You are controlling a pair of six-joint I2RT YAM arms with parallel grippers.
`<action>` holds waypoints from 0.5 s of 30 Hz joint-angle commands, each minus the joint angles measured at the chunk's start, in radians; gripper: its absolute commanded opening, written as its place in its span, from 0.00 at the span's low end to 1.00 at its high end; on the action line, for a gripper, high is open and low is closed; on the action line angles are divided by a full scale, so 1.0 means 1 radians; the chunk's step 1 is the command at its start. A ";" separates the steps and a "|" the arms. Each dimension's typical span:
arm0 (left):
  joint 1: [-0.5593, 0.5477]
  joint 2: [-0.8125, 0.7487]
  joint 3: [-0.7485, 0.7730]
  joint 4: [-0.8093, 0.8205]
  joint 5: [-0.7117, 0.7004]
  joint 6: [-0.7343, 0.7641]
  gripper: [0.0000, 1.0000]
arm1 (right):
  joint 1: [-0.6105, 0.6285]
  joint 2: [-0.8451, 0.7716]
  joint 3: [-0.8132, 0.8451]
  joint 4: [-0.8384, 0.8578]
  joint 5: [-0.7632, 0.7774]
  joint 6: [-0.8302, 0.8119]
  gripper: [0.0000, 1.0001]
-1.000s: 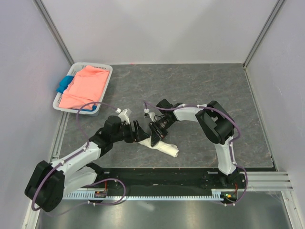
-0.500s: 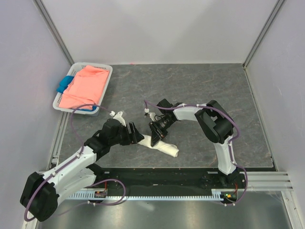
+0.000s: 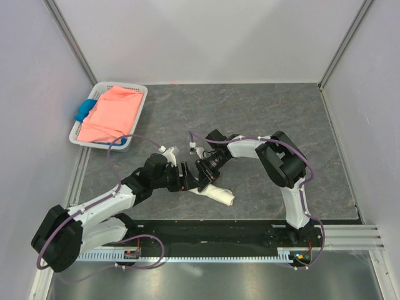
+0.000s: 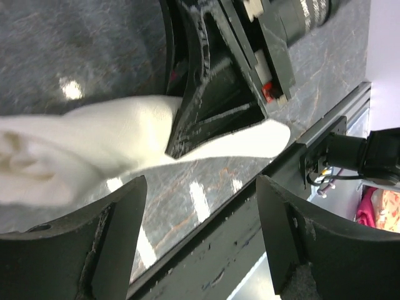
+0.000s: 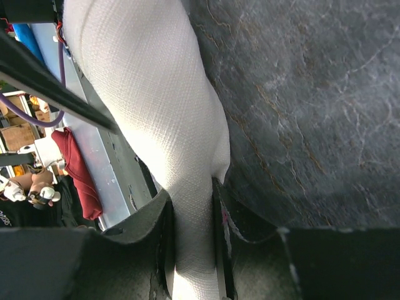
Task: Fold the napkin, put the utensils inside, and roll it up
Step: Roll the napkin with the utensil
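The napkin (image 3: pixel 220 195) lies as an off-white roll on the dark table near the front edge. My right gripper (image 5: pixel 190 240) is shut on one end of the roll, cloth (image 5: pixel 156 94) pinched between its fingers. In the top view it (image 3: pixel 203 182) points down at the roll's left end. My left gripper (image 4: pixel 200 231) stands open just left of that end with nothing between its fingers, and the napkin (image 4: pixel 87 147) lies ahead of it. From above, the left gripper (image 3: pixel 189 177) nearly touches the right one. The utensils are hidden.
A white basket (image 3: pixel 142 94) at the back left holds a salmon-pink cloth (image 3: pixel 112 112) and a blue cloth (image 3: pixel 83 111). A black rail (image 3: pixel 212 234) runs along the table's near edge, close below the roll. Grey walls close in three sides.
The left arm drew back a little, then came forward to the right, close to the roll's left end. The right gripper and the roll have stayed put.
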 commanded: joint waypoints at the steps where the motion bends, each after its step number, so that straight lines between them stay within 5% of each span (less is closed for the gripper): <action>1: -0.001 0.087 0.038 0.189 0.032 -0.024 0.77 | 0.000 0.067 -0.027 0.006 0.225 -0.061 0.34; 8: 0.000 0.170 0.013 0.266 -0.049 0.020 0.76 | 0.002 0.065 -0.030 0.009 0.232 -0.056 0.37; 15: 0.002 0.218 -0.029 0.327 -0.094 0.037 0.76 | 0.000 -0.019 -0.064 0.017 0.280 -0.041 0.67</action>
